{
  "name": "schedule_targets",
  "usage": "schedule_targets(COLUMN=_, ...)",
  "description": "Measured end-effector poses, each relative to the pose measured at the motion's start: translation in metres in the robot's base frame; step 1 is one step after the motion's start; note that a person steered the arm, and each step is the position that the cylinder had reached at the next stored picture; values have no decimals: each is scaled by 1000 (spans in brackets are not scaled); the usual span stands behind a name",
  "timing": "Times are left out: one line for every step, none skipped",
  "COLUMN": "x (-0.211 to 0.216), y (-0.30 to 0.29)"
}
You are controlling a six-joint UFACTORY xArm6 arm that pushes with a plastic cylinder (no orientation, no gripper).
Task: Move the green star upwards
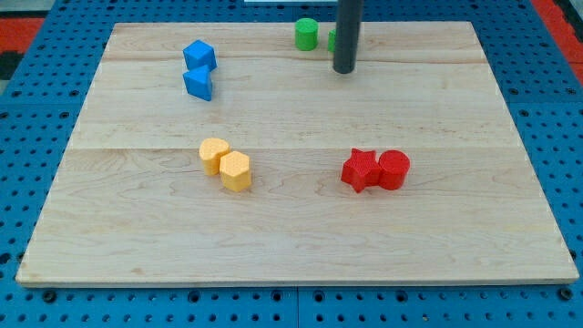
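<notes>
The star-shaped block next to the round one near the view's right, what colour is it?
Red star, seen clearly in the camera view.

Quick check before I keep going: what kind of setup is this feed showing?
Likely a lab tabletop rig: a wooden board on a blue perforated base, small coloured blocks such as the red star, and my tip beside a mostly hidden green block.

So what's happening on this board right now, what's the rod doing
I'm an arm with a rod, working on moving the green star upwards. My tip sits near the view's top edge of the wooden board, just right of the green cylinder. A second green block, likely the star, is mostly hidden behind the rod. Elsewhere, two blue blocks sit at the upper left, two yellow blocks at the middle left, and a red star touches a red cylinder.
</notes>
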State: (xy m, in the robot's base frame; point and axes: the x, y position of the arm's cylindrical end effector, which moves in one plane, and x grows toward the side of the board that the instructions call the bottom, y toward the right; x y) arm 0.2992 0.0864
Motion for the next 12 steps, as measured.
schedule_targets(x=-2, y=6)
schedule_targets(x=3, y=20)
schedule_targets(x=3, y=21)
schedule_targets(x=3, y=21)
schedule_targets(x=19, y=9)
schedule_targets(x=31, y=-26)
schedule_targets(x=24, y=-60)
schedule_targets(x=16, y=-127)
schedule_targets(x=-29, y=-72)
schedule_targets(x=-29, y=-56)
schedule_targets(x=-33, y=-28)
schedule_targets(x=-42, y=3)
